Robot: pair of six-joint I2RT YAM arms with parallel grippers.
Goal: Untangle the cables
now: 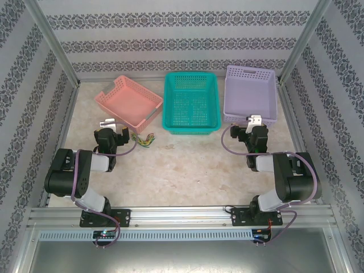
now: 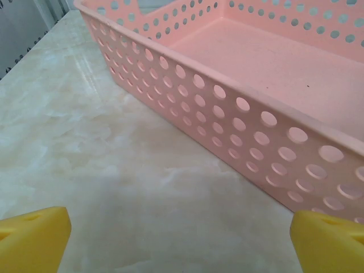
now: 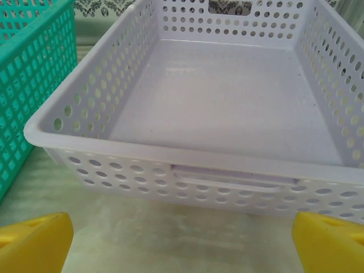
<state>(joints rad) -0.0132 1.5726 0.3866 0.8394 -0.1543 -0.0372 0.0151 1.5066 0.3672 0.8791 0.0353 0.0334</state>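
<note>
Left gripper (image 2: 179,242) and right gripper (image 3: 182,242) spread wide, empty; cables (image 1: 143,139) lie near pink basket (image 1: 128,99), teal basket (image 1: 190,130) beside.

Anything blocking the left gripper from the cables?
Nothing visible does. The cables lie on bare table just right of the open left gripper, off the pink basket's near corner. The gripper faces the basket wall, not the cables.

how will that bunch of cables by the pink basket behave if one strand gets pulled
The cables look thin and lie in loose curves, so they are probably floppy and light. Being bunched together, pulling one strand would likely drag the whole tangle across the smooth tabletop rather than free it.
</note>
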